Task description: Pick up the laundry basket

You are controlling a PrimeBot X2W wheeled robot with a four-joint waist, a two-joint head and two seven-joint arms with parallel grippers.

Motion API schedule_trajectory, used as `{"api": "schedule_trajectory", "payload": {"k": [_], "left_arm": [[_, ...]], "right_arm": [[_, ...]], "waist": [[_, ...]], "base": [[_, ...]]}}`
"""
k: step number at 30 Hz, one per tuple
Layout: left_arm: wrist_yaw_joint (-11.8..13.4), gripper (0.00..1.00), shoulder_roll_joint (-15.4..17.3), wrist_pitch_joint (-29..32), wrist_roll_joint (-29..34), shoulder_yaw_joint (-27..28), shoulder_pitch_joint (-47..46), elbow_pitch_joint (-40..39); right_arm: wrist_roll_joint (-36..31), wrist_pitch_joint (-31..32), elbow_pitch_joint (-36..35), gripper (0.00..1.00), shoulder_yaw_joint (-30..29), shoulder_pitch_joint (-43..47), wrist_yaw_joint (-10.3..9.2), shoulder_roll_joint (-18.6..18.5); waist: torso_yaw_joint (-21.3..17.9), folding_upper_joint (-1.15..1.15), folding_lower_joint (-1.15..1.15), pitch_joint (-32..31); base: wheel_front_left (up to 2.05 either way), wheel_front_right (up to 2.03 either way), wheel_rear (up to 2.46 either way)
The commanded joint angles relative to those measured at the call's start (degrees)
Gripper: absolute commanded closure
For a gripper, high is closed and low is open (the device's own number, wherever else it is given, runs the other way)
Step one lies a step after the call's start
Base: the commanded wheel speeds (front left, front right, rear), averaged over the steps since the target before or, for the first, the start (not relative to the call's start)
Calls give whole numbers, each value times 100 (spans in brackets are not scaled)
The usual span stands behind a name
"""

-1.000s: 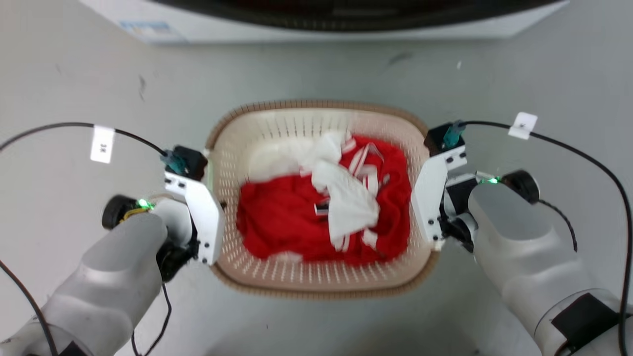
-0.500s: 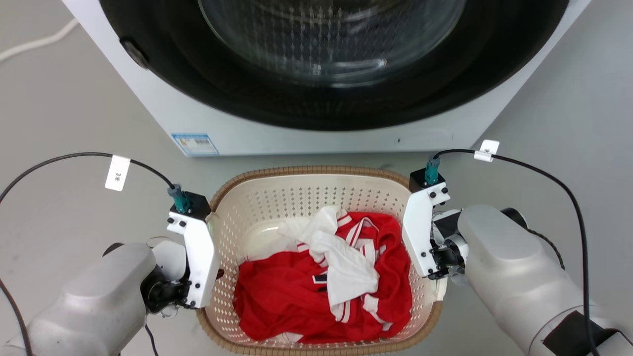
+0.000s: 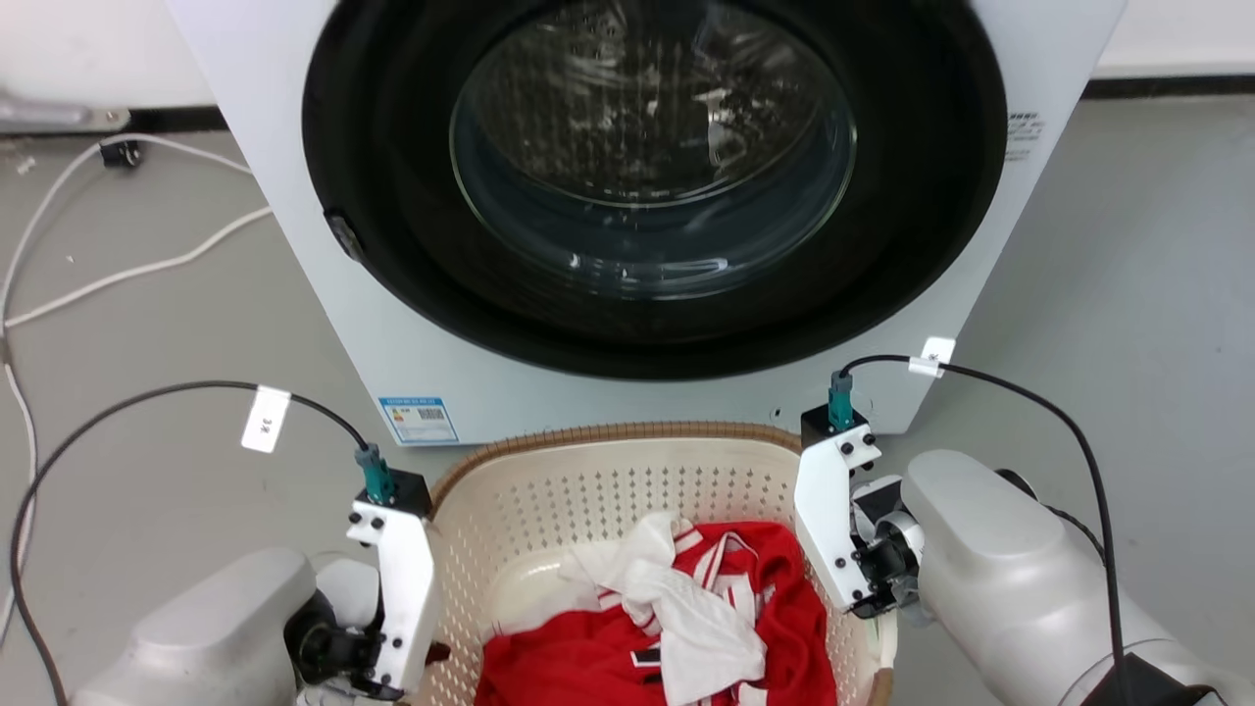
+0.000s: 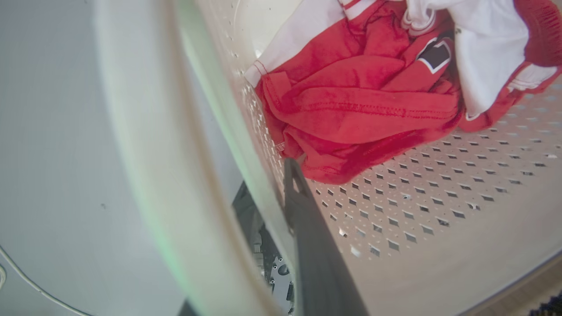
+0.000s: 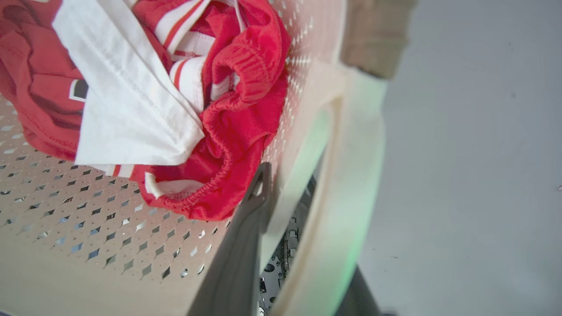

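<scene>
The laundry basket (image 3: pixel 608 476), cream with perforated walls and a brown woven rim, hangs between my two arms in front of the washing machine. It holds red and white clothes (image 3: pixel 677 628). My left gripper (image 3: pixel 428 652) is shut on the basket's left side. In the left wrist view, the left gripper (image 4: pixel 272 193) has one finger inside the wall (image 4: pixel 439 210) and one outside by the white handle (image 4: pixel 145 153). My right gripper (image 3: pixel 878 613) is shut on the right side. The right wrist view shows the right gripper (image 5: pixel 285 188) clamping the wall (image 5: pixel 88 210) the same way.
A white front-loading washing machine (image 3: pixel 392 324) stands just beyond the basket, its round glass door (image 3: pixel 652 157) closed. White cables (image 3: pixel 127 270) trail over the grey floor at the left. Bare floor lies to the right of the machine.
The head camera has tilted up, so the washing machine now takes up most of the view and the basket sits at the bottom. Both grippers stay clamped on the basket's sides.
</scene>
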Motion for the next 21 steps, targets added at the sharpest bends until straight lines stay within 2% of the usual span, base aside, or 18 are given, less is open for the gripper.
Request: {"api": "schedule_trajectory", "payload": {"k": [1,8,21], "left_arm": [[-14,100,179,137,31,-60,136,57],[-15,100,102,306,-43,-66,169,52],[-14,100,30,333,-147,-69,170,228]], "right_arm": [[-59,86,70,100,76,15,-10,-257],[203,289,167,100,-78,-10,-9,-124],[273,304,355,100,-90,38,-9,-74]], "waist": [[8,0,2,-209],[18,0,2,-302],[16,0,2,-362]], "base": [[0,0,0],[0,0,0],[0,0,0]]}}
